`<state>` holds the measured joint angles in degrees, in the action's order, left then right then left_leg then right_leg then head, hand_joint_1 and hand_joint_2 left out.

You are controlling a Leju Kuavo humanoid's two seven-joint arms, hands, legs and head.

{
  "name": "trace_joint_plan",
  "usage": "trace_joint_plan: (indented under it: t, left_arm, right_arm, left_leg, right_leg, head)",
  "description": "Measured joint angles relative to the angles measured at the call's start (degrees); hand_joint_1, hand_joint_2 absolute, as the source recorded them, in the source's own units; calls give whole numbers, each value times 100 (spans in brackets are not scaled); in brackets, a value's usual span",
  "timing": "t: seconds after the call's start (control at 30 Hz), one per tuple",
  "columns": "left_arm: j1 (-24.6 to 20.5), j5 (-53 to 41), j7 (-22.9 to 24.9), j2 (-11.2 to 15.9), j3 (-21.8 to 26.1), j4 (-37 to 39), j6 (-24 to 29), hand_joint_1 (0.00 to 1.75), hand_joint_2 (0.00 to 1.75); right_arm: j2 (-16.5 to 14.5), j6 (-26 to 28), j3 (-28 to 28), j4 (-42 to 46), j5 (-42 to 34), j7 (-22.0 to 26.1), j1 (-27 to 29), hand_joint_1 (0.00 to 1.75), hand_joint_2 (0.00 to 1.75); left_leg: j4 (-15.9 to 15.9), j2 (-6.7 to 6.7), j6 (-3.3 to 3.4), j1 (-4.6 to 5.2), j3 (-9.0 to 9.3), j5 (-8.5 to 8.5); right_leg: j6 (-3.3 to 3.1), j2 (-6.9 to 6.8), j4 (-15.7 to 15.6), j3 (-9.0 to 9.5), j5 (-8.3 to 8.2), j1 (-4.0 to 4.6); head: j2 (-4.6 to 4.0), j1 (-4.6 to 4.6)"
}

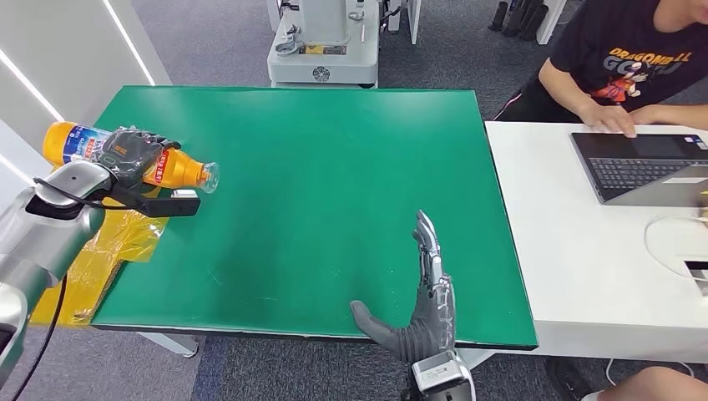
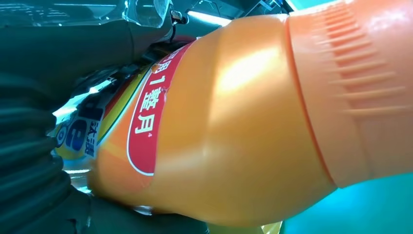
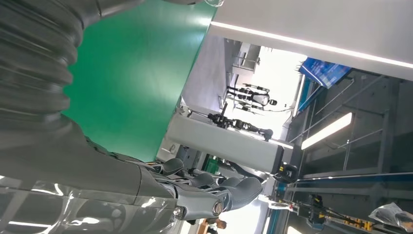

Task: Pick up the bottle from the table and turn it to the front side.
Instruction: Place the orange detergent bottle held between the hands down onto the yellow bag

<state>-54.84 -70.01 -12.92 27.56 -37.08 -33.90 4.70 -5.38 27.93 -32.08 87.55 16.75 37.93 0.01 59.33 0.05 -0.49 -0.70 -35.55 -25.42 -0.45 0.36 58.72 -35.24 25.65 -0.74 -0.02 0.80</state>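
Note:
An orange detergent bottle (image 1: 75, 144) with a blue, white and red label lies sideways in my left hand (image 1: 132, 155), lifted above the left edge of the green table (image 1: 317, 167), its clear cap end pointing right. Up close, the left wrist view shows the bottle (image 2: 234, 131) with its red label panel, my dark fingers wrapped around it. My right hand (image 1: 424, 292) stands open near the table's front edge, fingers straight and pointing away, thumb out to the left, holding nothing. In the right wrist view the fingers (image 3: 204, 187) stretch out over the green surface.
A yellow plastic sheet (image 1: 100, 251) hangs off the table's left side. A white desk (image 1: 584, 276) adjoins on the right, with a laptop (image 1: 643, 167) and a seated person (image 1: 626, 58) typing. A grey machine base (image 1: 326, 50) stands beyond the far edge.

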Motion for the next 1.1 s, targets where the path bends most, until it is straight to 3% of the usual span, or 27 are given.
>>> trace_joint_plan:
  t: [0.1,0.17,0.27,0.6,0.63,0.73,0.77,1.1]
  left_arm:
    - [445,-55,1020,69,46,495,-421,175,175]
    - [877,-63,1311,136,83,853,-210,175,175]
    - [1130,-74,1319,156,114,1141,-26,175,175]
    - [1132,-181,1369,125,285,1456,-66,175,175]
    - [1135,-194,1369,125,300,1463,-64,141,175]
    - [1154,-246,1386,125,337,1475,-33,10,175]
    - [1166,-273,1395,125,347,1483,-1,0,175]
    - [1264,-504,1479,104,506,1502,312,0,175]
  right_arm:
    - [-30,71,2,151,14,7,246,0,175]
    - [-36,128,15,259,32,13,402,0,175]
    - [-28,169,39,331,47,9,466,0,175]
    - [-26,197,28,342,46,-5,461,0,175]
    - [-26,199,28,342,44,-6,461,0,175]
    - [-24,210,23,342,22,-7,459,0,175]
    - [-22,220,21,341,14,-8,458,0,175]
    - [-17,241,-2,342,-33,-21,447,0,175]
  left_leg:
    - [-22,42,-18,16,52,-25]
    - [-23,84,-25,11,68,-37]
    - [-22,33,-23,-1,57,-34]
    - [-32,15,-39,-2,112,-48]
    - [-33,15,-39,-2,114,-48]
    - [-37,14,-41,-2,119,-46]
    - [-38,14,-42,-2,120,-46]
    - [-46,17,-45,-2,127,-45]
  right_leg:
    - [-12,45,-1,21,10,-16]
    - [-19,89,-5,14,15,-16]
    - [-20,37,-9,28,37,-3]
    - [-35,20,-1,80,52,-2]
    - [-36,20,0,81,51,-2]
    - [-38,20,1,83,51,-1]
    - [-39,20,1,84,51,-2]
    - [-44,23,1,83,53,-2]
  head:
    - [-1,8]
    - [-1,31]
    - [0,31]
    - [0,28]
    - [0,28]
    - [0,29]
    - [0,28]
    - [0,28]
